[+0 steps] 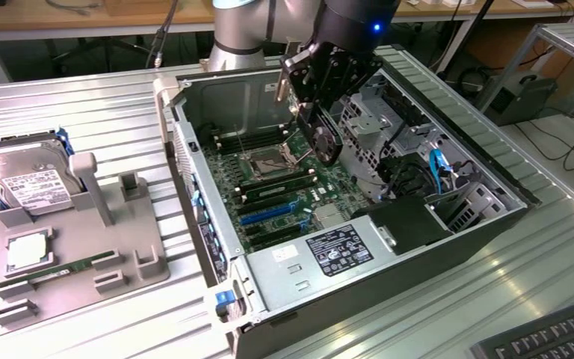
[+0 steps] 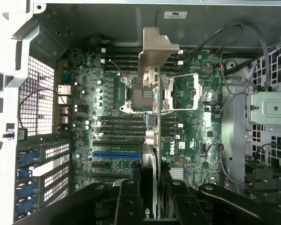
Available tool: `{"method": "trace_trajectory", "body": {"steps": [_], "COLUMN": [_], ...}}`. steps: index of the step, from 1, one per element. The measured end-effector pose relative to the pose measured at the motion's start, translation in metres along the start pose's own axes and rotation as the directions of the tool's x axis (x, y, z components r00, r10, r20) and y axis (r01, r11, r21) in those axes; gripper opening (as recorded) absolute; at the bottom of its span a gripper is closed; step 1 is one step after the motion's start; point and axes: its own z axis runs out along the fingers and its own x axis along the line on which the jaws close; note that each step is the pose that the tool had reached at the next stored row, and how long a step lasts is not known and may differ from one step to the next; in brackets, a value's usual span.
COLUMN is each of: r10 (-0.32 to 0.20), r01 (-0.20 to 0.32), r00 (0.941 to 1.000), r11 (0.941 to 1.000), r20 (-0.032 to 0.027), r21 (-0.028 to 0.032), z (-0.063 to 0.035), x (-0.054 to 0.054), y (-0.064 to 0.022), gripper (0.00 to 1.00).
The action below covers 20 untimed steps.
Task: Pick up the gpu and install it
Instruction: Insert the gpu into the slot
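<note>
The fingers (image 1: 312, 97) are closed on the gpu (image 1: 325, 142) and hold it in the air inside the open computer case (image 1: 367, 284), above the mainboard (image 1: 287, 187). The card stands on its edge, with one flat face turned to the exterior view's left and its round fan visible on this face. In the wrist view the card is seen from its thin edge, as a narrow line that starts between the two dark fingers (image 2: 129, 201) and runs across the processor socket (image 2: 145, 91). Its long axis lies along this line, and the silver metal bracket (image 2: 157, 51) is at the far end, pointing to the case wall with the white label (image 2: 174, 14). The card sits in no slot; the blue slot (image 2: 116, 153) lies to one side of it and is free. On the worktop (image 1: 87, 105), well apart from the case on the exterior view's left, a grey holder (image 1: 98, 239) carries a hard drive (image 1: 28, 179) and a green memory stick (image 1: 68, 269).
</note>
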Motion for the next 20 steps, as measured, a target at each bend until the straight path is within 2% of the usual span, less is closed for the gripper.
{"method": "trace_trajectory", "body": {"steps": [7,10,12,14,17,18,20], "r10": [0.000,-0.042,-0.087,-0.129,-0.204,-0.234,-0.270], "r01": [0.000,0.042,0.087,0.129,0.204,0.234,0.270], "r00": [1.0000,0.9991,0.9962,0.9916,0.9788,0.9719,0.9625], "r11": [1.0000,0.9991,0.9962,0.9917,0.9789,0.9722,0.9629], "r20": [0.0000,-0.0038,-0.0084,-0.0127,-0.0205,-0.0237,-0.0275], "r21": [0.0000,0.0007,0.0014,0.0020,0.0024,0.0024,0.0023], "z": [0.0001,0.0005,0.0009,0.0010,0.0013,0.0015,0.0016], "x": [0.0000,0.0000,0.0000,0.0000,0.0000,0.0000,0.0000], "y": [0.0000,0.0000,-0.0001,-0.0001,-0.0001,-0.0002,-0.0002], "gripper": [0.26,0.26,0.26,0.26,0.26,0.26,0.26]}}
